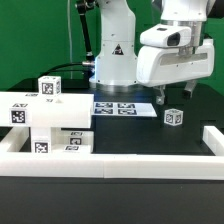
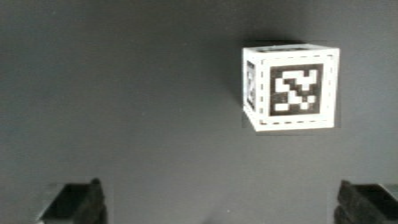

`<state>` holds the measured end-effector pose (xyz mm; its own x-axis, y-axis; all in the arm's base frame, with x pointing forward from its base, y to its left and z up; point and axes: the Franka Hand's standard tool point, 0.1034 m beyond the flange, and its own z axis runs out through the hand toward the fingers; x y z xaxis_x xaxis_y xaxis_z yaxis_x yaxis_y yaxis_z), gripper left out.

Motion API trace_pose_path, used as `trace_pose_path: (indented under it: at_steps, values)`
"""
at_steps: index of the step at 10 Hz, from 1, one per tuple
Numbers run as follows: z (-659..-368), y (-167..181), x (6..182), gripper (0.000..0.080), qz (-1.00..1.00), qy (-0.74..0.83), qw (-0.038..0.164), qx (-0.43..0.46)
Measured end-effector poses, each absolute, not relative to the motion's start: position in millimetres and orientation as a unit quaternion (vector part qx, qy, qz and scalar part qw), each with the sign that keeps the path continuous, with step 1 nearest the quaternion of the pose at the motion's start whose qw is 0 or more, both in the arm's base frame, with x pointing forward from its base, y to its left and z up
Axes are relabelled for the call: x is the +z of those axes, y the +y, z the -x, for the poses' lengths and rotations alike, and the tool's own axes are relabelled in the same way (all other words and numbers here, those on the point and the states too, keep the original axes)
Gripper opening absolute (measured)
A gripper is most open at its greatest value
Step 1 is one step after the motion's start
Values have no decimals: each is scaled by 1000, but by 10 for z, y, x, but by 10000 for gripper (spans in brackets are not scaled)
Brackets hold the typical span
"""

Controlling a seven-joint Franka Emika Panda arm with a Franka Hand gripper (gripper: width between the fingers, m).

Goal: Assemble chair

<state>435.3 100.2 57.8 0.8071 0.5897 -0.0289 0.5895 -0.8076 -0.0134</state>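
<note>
**Open end effector poised over a lone chair block**

The end effector [image 2: 222, 203] hangs with its fingers spread wide and nothing between them, above a small tagged block [image 1: 174, 117] that lies alone on the dark tabletop [image 1: 130, 140]. That spread looks chosen to straddle the block for a pick. Relative to this block, the marker board [image 1: 127, 108] lies just beside it toward the exterior view's left, and the rest of the chair parts [image 1: 40, 125] sit well apart beyond the board, stacked against the white border rail [image 1: 110, 161]. Which chair piece the block is, I cannot tell; possibly a short leg.
</note>
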Motion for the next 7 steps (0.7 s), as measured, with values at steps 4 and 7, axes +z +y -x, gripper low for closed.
trace_pose_path:
  at_steps: [4, 7]
  values:
    - [-4102, 1109, 353, 649, 957, -288, -8, 27]
    - [-4078, 1124, 282, 649, 963, -267, -14, 28]
